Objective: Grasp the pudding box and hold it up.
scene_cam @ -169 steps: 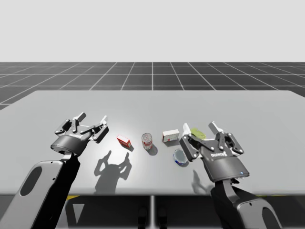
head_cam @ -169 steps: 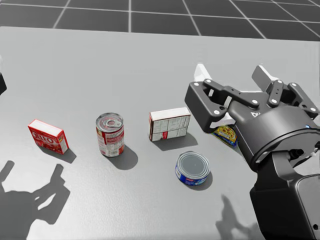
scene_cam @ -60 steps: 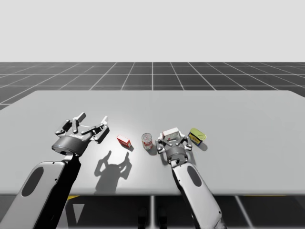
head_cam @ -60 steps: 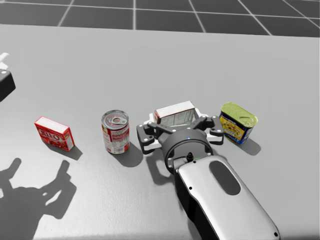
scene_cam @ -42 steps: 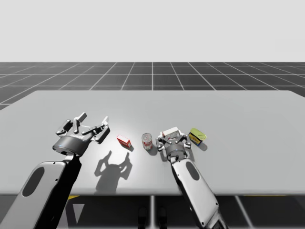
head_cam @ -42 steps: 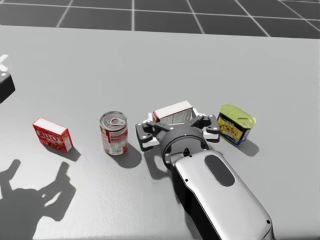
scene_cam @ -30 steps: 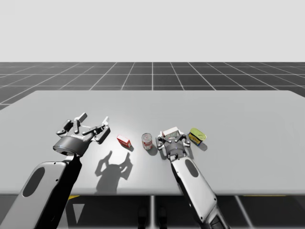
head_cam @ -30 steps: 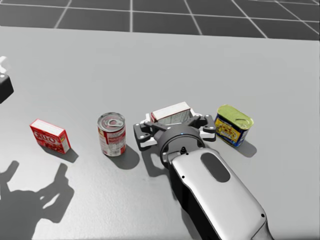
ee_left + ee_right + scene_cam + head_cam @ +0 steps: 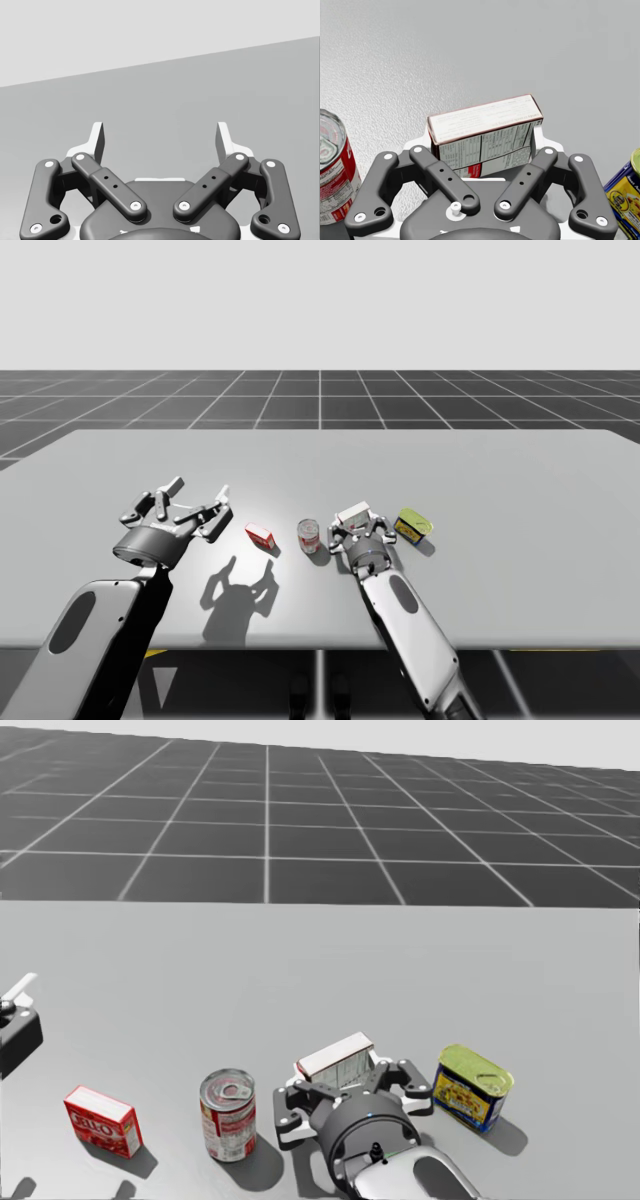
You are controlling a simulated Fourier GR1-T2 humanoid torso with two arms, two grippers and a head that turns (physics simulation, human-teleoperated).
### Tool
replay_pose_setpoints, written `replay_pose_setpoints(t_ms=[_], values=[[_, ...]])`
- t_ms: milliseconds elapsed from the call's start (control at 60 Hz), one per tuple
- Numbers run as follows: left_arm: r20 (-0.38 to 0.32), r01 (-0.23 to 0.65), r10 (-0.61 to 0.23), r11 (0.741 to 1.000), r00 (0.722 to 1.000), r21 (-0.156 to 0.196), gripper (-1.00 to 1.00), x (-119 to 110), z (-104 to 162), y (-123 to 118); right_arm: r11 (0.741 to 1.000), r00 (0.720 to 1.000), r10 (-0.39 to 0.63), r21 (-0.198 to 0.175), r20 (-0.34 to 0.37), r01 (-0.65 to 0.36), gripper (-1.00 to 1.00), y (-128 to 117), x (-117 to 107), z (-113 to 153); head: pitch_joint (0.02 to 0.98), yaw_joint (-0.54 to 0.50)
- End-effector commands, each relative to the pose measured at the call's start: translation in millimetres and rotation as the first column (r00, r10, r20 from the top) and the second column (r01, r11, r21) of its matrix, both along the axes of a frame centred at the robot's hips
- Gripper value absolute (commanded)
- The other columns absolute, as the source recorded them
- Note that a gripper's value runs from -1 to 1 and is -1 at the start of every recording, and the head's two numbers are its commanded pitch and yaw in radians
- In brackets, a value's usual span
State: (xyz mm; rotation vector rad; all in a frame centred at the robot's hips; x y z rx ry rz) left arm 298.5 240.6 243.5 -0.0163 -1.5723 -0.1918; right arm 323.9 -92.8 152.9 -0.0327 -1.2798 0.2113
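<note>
Red box [image 9: 101, 1121], red can [image 9: 228, 1114] and yellow tin [image 9: 472, 1088] stand on the grey table [image 9: 300, 970].

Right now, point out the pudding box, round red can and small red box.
pudding box [image 9: 485, 118]: right wrist view, top face
round red can [image 9: 228, 1132]: head view, side
small red box [image 9: 92, 1127]: head view, front face

pudding box [image 9: 485, 120] base behind right gripper [image 9: 483, 141], red can [image 9: 332, 170] cropped

Grey counter [image 9: 500, 470]; white box [image 9: 482, 130] with a red strip; red box [image 9: 100, 1120]; red-and-white can [image 9: 228, 1115]; yellow-and-blue tin [image 9: 470, 1088]; dark floor [image 9: 300, 820] with pale grid lines.
</note>
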Motion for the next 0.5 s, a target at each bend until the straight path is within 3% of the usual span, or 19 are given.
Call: replay_pose_setpoints(t_ms=[17, 183, 500], values=[[-0.001, 0.002, -0.002, 1.000, 1.000, 0.002, -1.00, -0.4, -0.5, -0.8, 0.995, 0.995, -0.097, -0.007, -0.015, 0.096, 0.98, -6.4, -0.7, -7.6, 0.479, -0.11], [-0.002, 0.001, -0.001, 1.000, 1.000, 0.003, -1.00, -0.8, -1.3, -0.5, 0.995, 0.995, -0.099, -0.007, -0.013, 0.099, 0.99, -7.0, -1.1, -8.4, 0.411, -0.11], [-0.002, 0.000, 0.000, 1.000, 1.000, 0.002, -1.00, -0.8, -0.9, -0.7, 0.995, 0.995, -0.097, 0.007, 0.003, 0.097, 1.00, -7.7, -1.3, -5.4, 0.425, -0.11]])
